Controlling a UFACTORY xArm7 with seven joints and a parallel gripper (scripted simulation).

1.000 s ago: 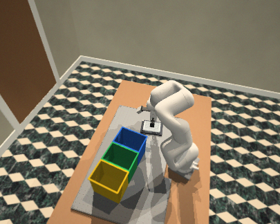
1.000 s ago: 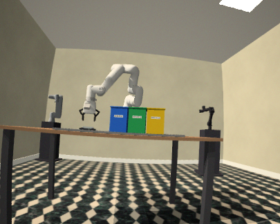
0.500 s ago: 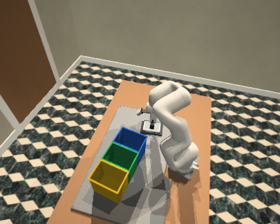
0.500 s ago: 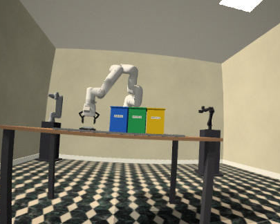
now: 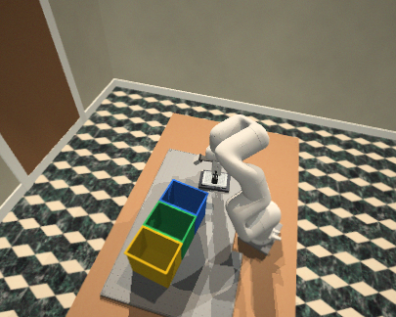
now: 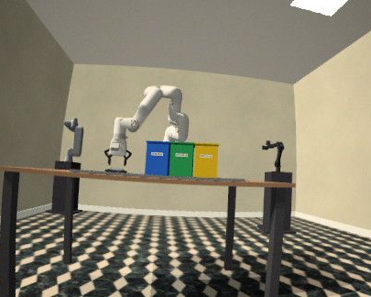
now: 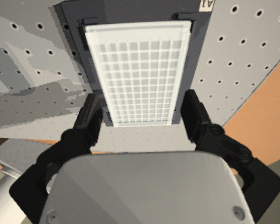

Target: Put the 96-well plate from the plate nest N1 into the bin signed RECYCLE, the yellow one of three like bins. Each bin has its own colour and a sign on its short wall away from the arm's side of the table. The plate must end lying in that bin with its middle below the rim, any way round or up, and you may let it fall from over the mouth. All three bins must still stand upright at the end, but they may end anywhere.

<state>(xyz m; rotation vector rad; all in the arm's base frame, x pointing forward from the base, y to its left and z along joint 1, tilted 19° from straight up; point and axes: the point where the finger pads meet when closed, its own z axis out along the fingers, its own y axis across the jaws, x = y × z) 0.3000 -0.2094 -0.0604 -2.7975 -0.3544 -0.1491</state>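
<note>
A white, smooth-shelled robot arm (image 5: 245,161) reaches down over a wooden worktop (image 5: 187,128). Its black pincer (image 7: 141,117) is spread fully wide and holds nothing.

The task looks to be at its start. Directly below the pincer, between its two fingertips, lies the 96-well plate (image 7: 137,75). It sits flat in the plate nest (image 7: 73,30), a dark rectangular cradle on a grey pegboard mat (image 7: 241,55) dotted with small round holes. The fingers stand on either side of the plate's near end, just beside its long edges; whether they touch it cannot be told. In the side view the pincer hangs low, close over the nest.

No grasp has been made, so lowering, closing, lifting, carrying and dropping all seem left to do.

The plate is a pale, translucent rectangle with a fine grid of small square-looking wells and a thin raised rim; it looks rigid and light.

Three open-topped boxes stand touching in a row, off to the side of the pincer. The blue bin (image 5: 184,198) is nearest it, the green bin (image 5: 169,222) next, and the yellow bin (image 5: 154,254) farthest. Each has thin, flat, matte walls and a square mouth, and all stand upright. Small white signs show on their short walls; the lettering is too small to read.
</note>
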